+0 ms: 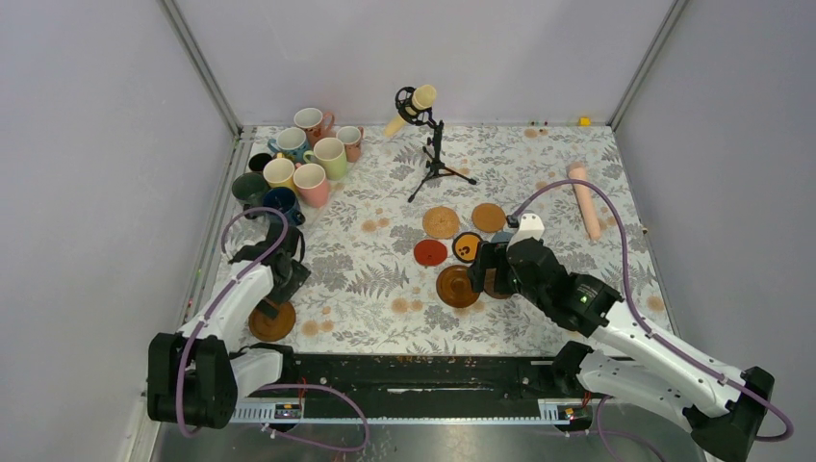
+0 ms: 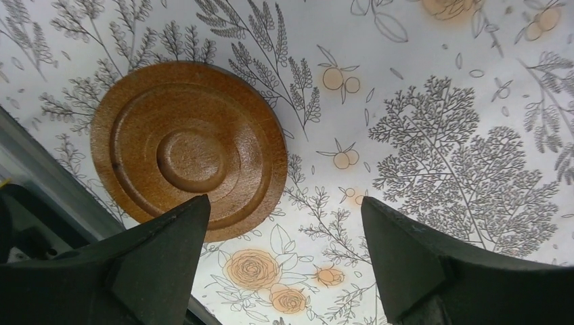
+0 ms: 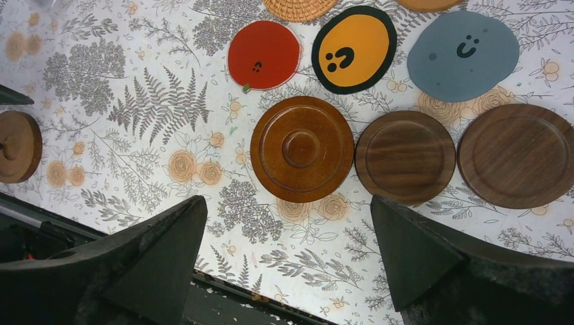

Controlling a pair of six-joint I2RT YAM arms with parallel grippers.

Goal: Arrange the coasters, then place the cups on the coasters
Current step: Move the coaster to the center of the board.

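Note:
Several coasters lie mid-table: a mid-brown wooden one (image 3: 302,149), two dark wooden ones (image 3: 405,157) (image 3: 518,155), a red one (image 3: 264,55), a black-rimmed orange one (image 3: 354,49), a grey-blue one (image 3: 463,55) and two cork ones (image 1: 441,221). My right gripper (image 3: 288,199) hovers open just near of the mid-brown coaster, with nothing between its fingers. Another mid-brown wooden coaster (image 2: 188,149) lies alone near the front left corner. My left gripper (image 2: 284,201) is open above the cloth beside it, its left finger overlapping the coaster's edge. The cups (image 1: 303,159) stand clustered at the back left.
A cream microphone on a black stand (image 1: 423,106) rises at the back centre. A pink cylinder (image 1: 584,199) lies at the right. Grey walls close in three sides. The table's near edge and black rail (image 3: 203,291) run just below my right gripper.

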